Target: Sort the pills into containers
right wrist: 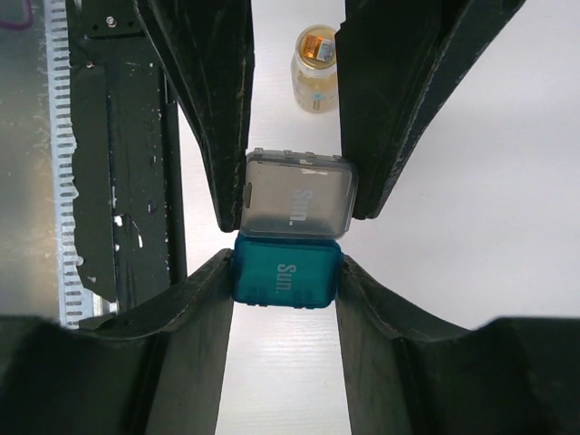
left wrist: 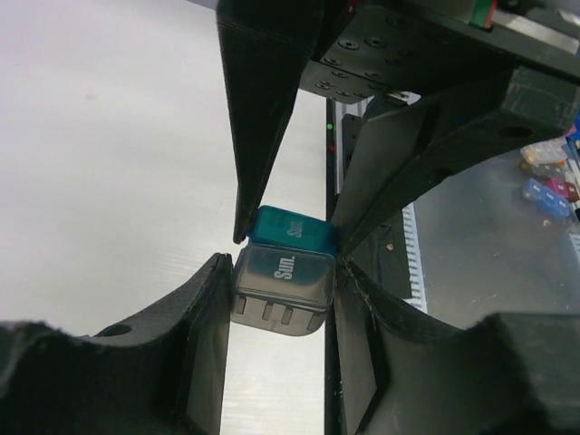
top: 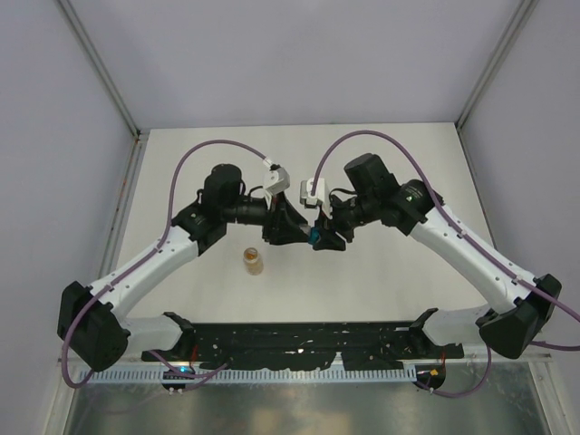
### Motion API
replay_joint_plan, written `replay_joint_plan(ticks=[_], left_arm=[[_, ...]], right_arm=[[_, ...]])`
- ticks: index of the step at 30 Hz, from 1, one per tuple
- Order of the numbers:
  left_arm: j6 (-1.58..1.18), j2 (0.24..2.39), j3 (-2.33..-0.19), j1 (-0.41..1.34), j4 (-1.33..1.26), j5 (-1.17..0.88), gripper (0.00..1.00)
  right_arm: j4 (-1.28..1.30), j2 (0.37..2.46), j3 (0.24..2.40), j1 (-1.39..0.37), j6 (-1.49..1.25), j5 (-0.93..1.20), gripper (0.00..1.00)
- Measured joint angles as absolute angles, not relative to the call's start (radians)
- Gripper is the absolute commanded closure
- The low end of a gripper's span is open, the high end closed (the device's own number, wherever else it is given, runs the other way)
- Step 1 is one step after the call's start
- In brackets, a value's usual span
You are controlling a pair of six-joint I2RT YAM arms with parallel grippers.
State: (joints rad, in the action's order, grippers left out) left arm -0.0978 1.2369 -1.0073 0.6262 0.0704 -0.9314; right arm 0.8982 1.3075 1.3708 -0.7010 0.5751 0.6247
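Observation:
The containers are two tiny boxes joined side by side and held over the table between both arms. The grey container [left wrist: 281, 292] sits between the jaws of my left gripper [left wrist: 281, 272], which is shut on its sides. My right gripper [right wrist: 284, 265] is shut on the teal container [right wrist: 285, 274]. In the right wrist view the grey container [right wrist: 299, 195] lies just beyond the teal one, between the left fingers [right wrist: 213, 109]. From above, the left gripper [top: 297, 234] and the right gripper [top: 319, 237] meet tip to tip. I cannot make out any pills.
A small clear vial [top: 253, 261] with an orange-brown top stands upright on the table, near the left arm and apart from both grippers; it also shows as the vial [right wrist: 316, 68]. Small coloured pieces [left wrist: 546, 181] lie blurred beyond the black rail [top: 299, 340] at the table's near edge.

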Motion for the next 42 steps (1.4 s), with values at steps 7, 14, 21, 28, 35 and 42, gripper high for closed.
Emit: replay_joint_plan(ticks=[7,14,21,28,35,42], left_arm=[[-0.222,1.248,-1.007,0.627,0.022,-0.893,0.44],[-0.28,1.248,-1.007,0.627,0.009,-0.799,0.25],[-0.252,1.248,-1.007,0.627,0.016,-0.715,0.0],[-0.163,1.232,-1.007,0.626,0.056,-0.751,0.0],[-0.045,1.155,-1.007,0.626,0.098,-0.825,0.0],[0.047,1.167,-1.007,0.626,0.146,-0.818,0.0]], right_arm=[[0.875,1.289,1.353,-0.705,0.566,0.582,0.89],[0.861,1.289,1.34,-0.71,0.566,0.561,0.89],[0.862,1.289,1.34,-0.712,0.567,0.562,0.9],[0.861,1.289,1.33,-0.712,0.57,0.558,0.9],[0.862,1.289,1.324,-0.712,0.572,0.555,0.9],[0.87,1.289,1.324,-0.712,0.574,0.568,0.9]])
